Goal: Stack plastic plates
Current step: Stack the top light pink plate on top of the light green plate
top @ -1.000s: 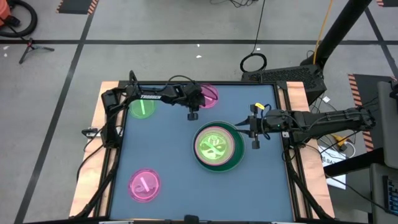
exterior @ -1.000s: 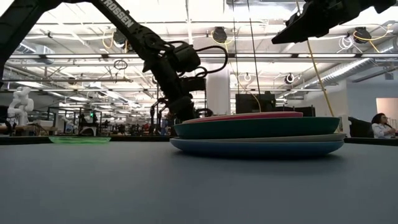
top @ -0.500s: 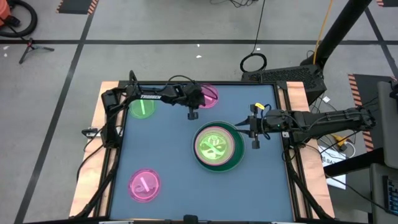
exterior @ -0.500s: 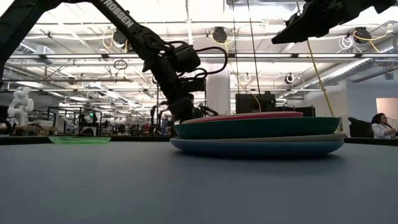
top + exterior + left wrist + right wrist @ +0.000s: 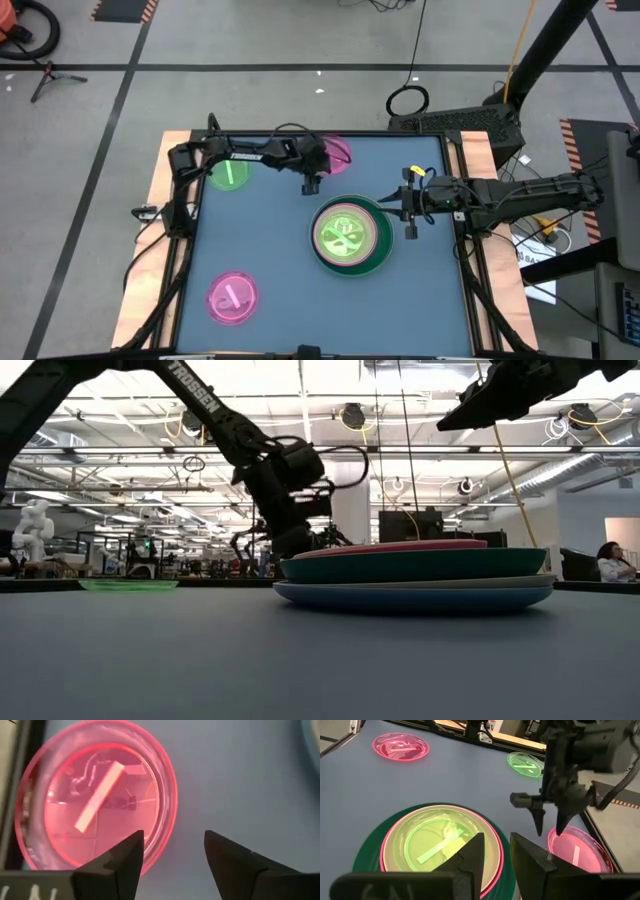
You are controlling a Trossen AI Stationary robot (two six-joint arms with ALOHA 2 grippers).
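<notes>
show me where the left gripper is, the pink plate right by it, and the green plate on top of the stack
left gripper (image 5: pixel 311 186): high view, midway between its open fingertips.
pink plate (image 5: pixel 95 795): left wrist view, middle of its translucent floor.
green plate (image 5: pixel 344 236): high view, centre of the stack's top plate.

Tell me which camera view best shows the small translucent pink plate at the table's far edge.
The left wrist view: the small translucent pink plate fills about its left half, just beyond the open left gripper. The high view has it partly hidden by the arm, the right wrist view shows it partly, and the low view hides it.
</notes>
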